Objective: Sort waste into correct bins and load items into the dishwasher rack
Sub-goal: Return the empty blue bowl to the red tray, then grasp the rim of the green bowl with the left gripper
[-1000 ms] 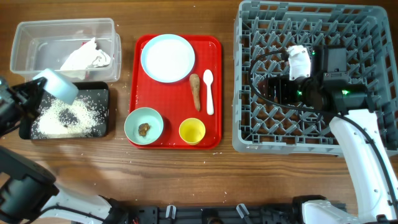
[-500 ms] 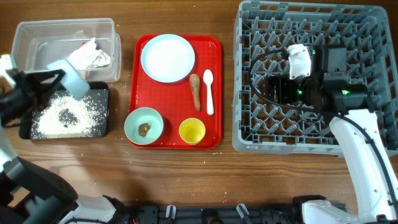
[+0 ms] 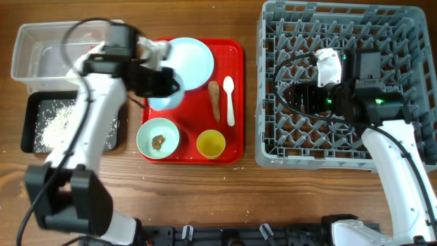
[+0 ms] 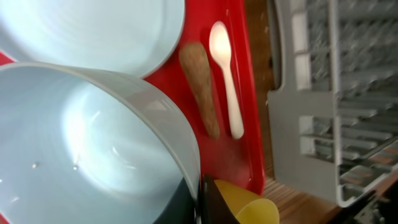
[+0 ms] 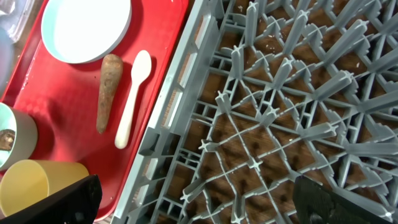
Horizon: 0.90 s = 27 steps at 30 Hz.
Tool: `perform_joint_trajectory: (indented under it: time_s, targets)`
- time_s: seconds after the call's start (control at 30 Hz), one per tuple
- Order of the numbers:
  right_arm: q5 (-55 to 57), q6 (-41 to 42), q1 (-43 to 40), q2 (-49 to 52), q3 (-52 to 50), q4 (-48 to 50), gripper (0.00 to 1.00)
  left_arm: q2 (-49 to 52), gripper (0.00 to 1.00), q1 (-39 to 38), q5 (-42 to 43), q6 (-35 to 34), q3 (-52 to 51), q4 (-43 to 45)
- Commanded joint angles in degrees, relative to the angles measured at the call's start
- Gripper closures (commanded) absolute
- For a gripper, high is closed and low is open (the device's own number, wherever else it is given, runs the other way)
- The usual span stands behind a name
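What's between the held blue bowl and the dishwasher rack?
Between the blue bowl and the rack, only low things on the red tray: the brown stick and white spoon. The right tool hovers over the rack.

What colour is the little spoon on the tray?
White. The spoon shows best in the left wrist view, beside the brown stick.

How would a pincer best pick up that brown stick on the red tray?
Likely from straight above, pinching the brown stick across its thicker end near the plate; it lies flat and tapers toward the yellow cup, with the spoon close alongside.
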Motion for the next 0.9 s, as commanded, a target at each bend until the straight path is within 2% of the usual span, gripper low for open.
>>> perform_joint_trajectory:
  time_s: [0.0,0.23,0.3,0.33,0.4,0.43,0.57,0.73,0.8,0.83,0.87]
  targets:
    - [-1.1,0.6,-0.1,0.7,1.1,0.0,0.00,5.6,0.96,-6.5,-12.2,-4.9,0.0,1.6]
    - [-1.1,0.5,-0.1,0.7,1.1,0.0,0.00,14.4,0.95,-13.0,-18.6,-9.7,0.0,2.2]
    - [-1.1,0.5,-0.1,0.7,1.1,0.0,0.00,14.8,0.67,-13.2,-18.8,-9.7,0.0,2.4]
    - [-1.1,0.5,-0.1,0.7,1.1,0.0,0.00,14.7,0.45,-13.1,-18.8,-9.7,0.1,2.8]
    - [-1.1,0.5,-0.1,0.8,1.1,0.0,0.00,14.2,0.21,-12.6,-19.0,-10.7,1.7,2.0]
    - [-1.1,0.5,-0.1,0.8,1.1,0.0,0.00,13.7,0.16,-12.3,-19.0,-11.9,3.8,0.1]
    - [-1.1,0.5,-0.1,0.8,1.1,0.0,0.00,10.9,0.12,-11.8,-19.2,-13.6,10.8,-7.8]
    - [-1.1,0.5,-0.1,0.9,1.1,0.0,0.00,7.3,0.11,-11.8,-24.8,-26.9,11.8,-21.2]
    - [-1.1,0.4,-0.1,0.9,1.1,0.2,0.00,7.1,0.11,-12.0,-25.8,-30.6,8.8,-24.3]
    - [-1.1,0.4,-0.1,1.0,1.1,0.3,0.00,7.0,0.12,-12.2,-25.8,-30.5,7.0,-23.7]
    - [-1.1,0.4,-0.1,1.1,1.1,0.4,0.00,6.9,0.20,-12.5,-25.8,-30.5,4.7,-22.4]
